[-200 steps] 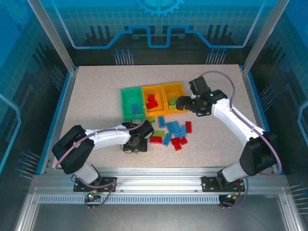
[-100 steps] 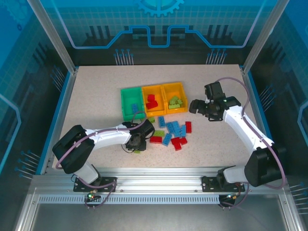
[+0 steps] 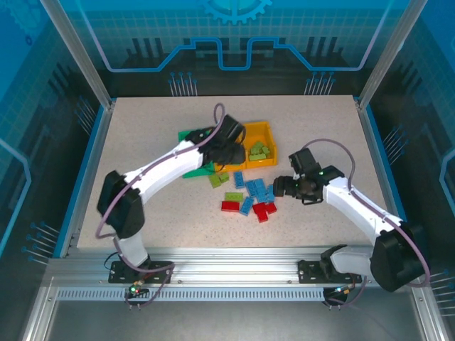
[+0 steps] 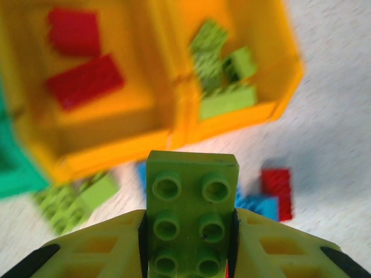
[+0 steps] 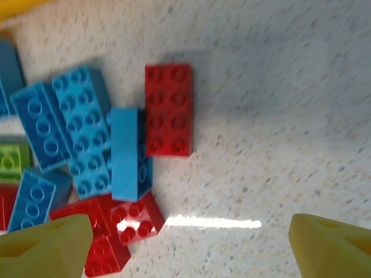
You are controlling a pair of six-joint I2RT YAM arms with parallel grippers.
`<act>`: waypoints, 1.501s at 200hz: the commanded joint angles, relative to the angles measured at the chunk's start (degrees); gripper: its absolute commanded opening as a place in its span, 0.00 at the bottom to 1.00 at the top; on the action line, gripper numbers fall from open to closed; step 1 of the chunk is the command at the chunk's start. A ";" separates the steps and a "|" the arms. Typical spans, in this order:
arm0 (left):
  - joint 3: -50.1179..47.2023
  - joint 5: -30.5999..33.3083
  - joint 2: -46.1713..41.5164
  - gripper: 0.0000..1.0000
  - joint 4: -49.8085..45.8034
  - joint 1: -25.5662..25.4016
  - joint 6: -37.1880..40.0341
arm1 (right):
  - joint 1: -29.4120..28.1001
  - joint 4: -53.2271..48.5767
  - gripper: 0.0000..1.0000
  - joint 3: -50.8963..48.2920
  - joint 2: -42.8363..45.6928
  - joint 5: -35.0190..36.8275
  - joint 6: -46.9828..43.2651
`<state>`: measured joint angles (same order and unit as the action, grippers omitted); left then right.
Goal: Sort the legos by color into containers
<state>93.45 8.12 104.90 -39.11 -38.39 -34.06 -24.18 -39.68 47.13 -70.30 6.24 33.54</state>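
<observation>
The left gripper (image 4: 189,215) is clamped on 1 lime green brick (image 4: 191,176), with its 2 yellow fingers (image 4: 98,246) pressed against the brick's long sides. The brick is 2 studs wide and its studs face the wrist camera. Its long axis runs straight out along the fingers, free end pointing ahead toward the bins.

Ahead and left of that end sits the middle orange bin (image 4: 110,142), holding 2 red bricks (image 4: 85,80). Ahead and right is the right-hand orange bin (image 4: 287,75) with what look like 4 lime bricks (image 4: 227,101), though blur makes that count unsure. A corner of the green bin (image 4: 11,174) shows far to the left. Just off the left finger, 2 loose lime pieces (image 4: 75,200) lie touching on the table (image 4: 336,133).

The right gripper (image 5: 190,229) hangs over the table with its jaws spread wide and nothing between them. Ahead of the gap, 1 red 8-stud brick (image 5: 168,110) lies flat, studs up, with its long axis pointing straight away from the gripper. Touching its left side is 1 blue brick on edge (image 5: 124,153), its long axis parallel to the red one. Further left, 5 flat blue bricks (image 5: 81,107) crowd together, the farthest cut off by the picture's edge. Just ahead of the left finger lie 3 tilted red bricks (image 5: 130,217), touching each other.
</observation>
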 commanded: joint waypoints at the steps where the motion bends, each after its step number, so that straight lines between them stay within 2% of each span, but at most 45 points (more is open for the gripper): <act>1: 10.16 -5.65 9.31 0.36 -3.70 1.81 4.80 | -2.87 0.60 0.89 -3.71 3.81 1.68 3.65; 48: 29.27 -9.74 24.85 0.36 -6.33 2.96 5.45 | -6.12 2.47 0.89 -9.47 6.49 2.19 11.18; 89: 34.96 -10.76 30.45 0.38 -5.46 3.23 3.51 | -6.49 6.18 0.80 -10.34 5.99 -1.07 10.99; 122: 37.00 -11.76 32.53 0.50 -6.43 3.58 2.19 | -6.58 7.43 0.75 -9.16 3.40 -1.39 10.39; 138: 36.32 -11.66 31.74 0.59 -6.29 3.56 1.82 | -6.96 8.90 0.74 -8.69 2.02 -1.42 10.32; 150: 35.26 -11.22 30.52 0.70 -6.09 3.59 1.39 | -7.31 9.67 0.74 -8.07 0.62 -1.41 9.98; 176: 32.24 -10.18 25.72 0.77 -5.95 3.57 0.73 | -8.43 9.87 0.73 -5.90 -2.76 -0.85 9.18; 207: 23.56 -8.01 16.46 0.98 -2.70 3.67 -0.11 | -9.46 11.44 0.73 -4.72 -4.70 -0.73 9.27; 256: 2.88 -5.92 1.14 0.99 3.78 4.65 -1.65 | -9.78 10.09 0.68 0.06 -11.85 1.53 7.03; 300: -11.56 -4.37 -9.79 0.99 5.54 6.72 -2.50 | -9.78 7.99 0.58 4.63 -17.41 2.94 5.33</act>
<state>87.72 1.52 99.55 -35.00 -32.97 -35.24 -33.36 -29.43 48.42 -85.49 7.35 40.47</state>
